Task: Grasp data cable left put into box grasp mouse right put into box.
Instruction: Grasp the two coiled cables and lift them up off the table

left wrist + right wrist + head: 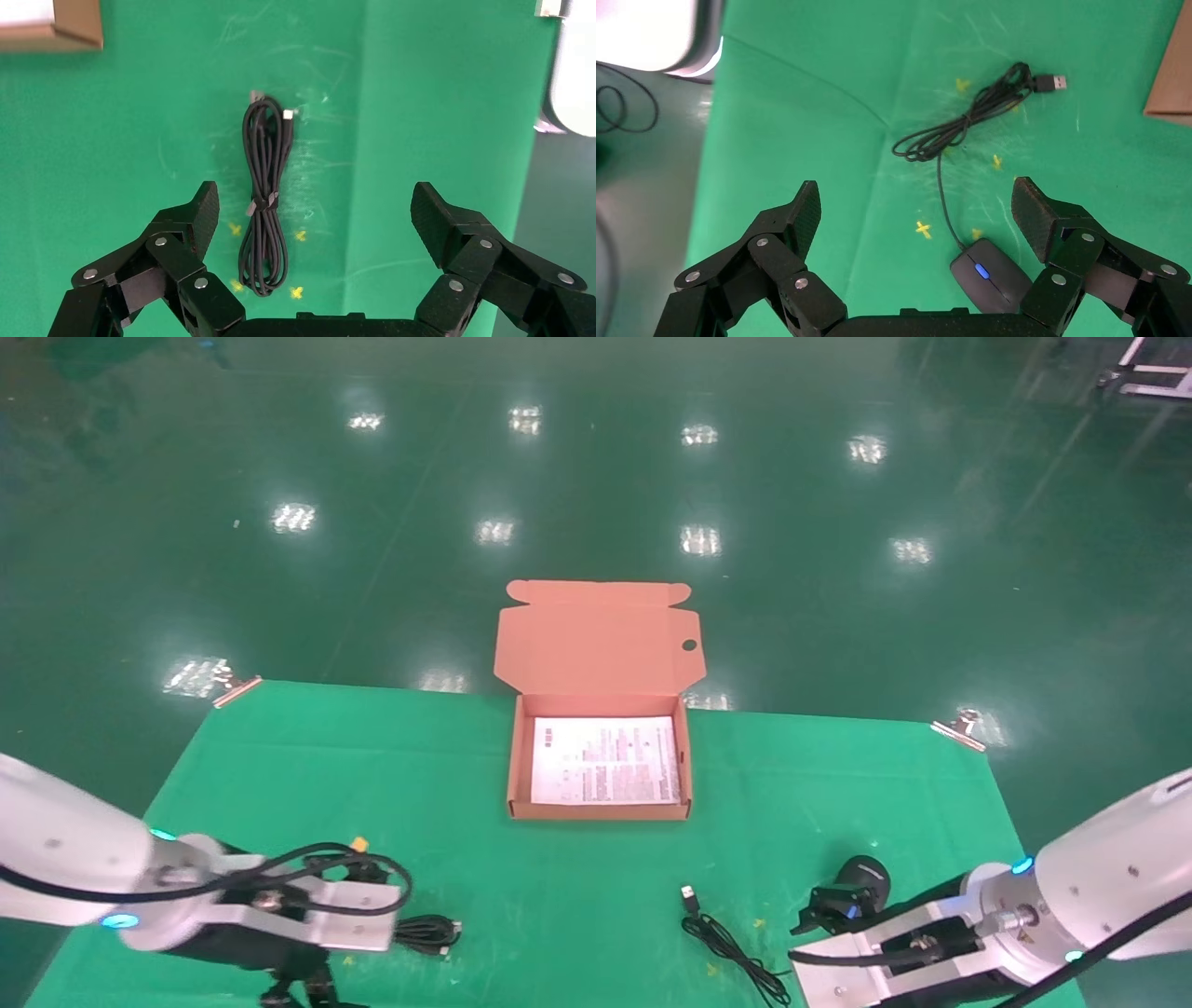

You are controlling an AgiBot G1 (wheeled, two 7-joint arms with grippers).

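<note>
Starting at your left, the left gripper [314, 210] hangs over the green mat [279, 756] at about eight o'clock from the box [601, 808], and its jaws are spread wide with nothing between them. In the left wrist view the data cable [265, 203] lies flat on the mat under that gap, a long narrow coil cinched by a tie near its middle, closer to one finger [200, 214] than the other and touching neither. From the head view you only see part of its coil and its plug end [428, 932] poking out from beneath the wrist.

At twelve o'clock on the mat the box sits with its flap lid [598, 640] thrown back and the white printed sheet [605, 761] covering its bottom; nothing else lies inside.

Moving right, the mouse's cord [736, 952] lies in a loose bundle at about five o'clock from the box, its USB plug [689, 896] pointing toward the box.

The right gripper [916, 210] hovers at the mat's near right, jaws spread as wide as the other's and holding nothing. The mouse [989, 274] rests on the mat close to one finger [1046, 225]; whether they touch you probably cannot settle from this angle.
</note>
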